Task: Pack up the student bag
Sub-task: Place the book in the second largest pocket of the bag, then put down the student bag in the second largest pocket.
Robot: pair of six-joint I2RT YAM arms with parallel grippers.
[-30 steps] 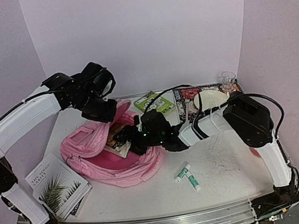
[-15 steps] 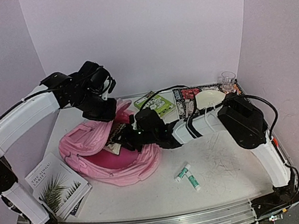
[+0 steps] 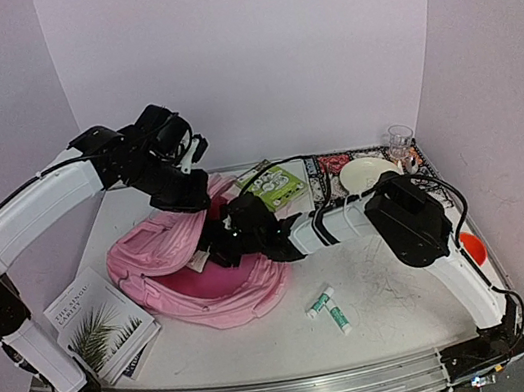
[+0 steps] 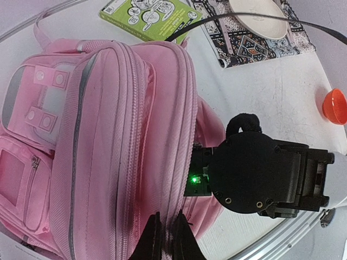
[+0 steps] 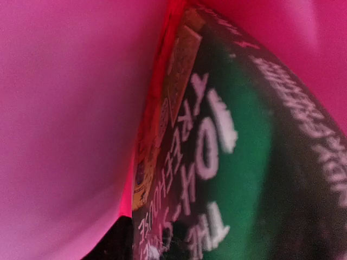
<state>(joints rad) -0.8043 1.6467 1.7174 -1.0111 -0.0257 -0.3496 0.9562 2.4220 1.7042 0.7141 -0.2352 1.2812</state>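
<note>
One book [image 5: 244, 135] lettered "THE", left jaws clenched on student bag [image 4: 108, 135], right jaws untellable

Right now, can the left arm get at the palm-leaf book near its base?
Probably not as things stand: the left gripper is shut on the student bag, holding it open. The book itself lies uncovered.

One student bag [image 3: 150, 251], three books [image 3: 96, 322], two tubes [image 3: 319, 301], one plate [image 3: 368, 173], one glass [image 3: 400, 141], one cup [image 3: 469, 246], one mat [image 4: 255, 43].
</note>
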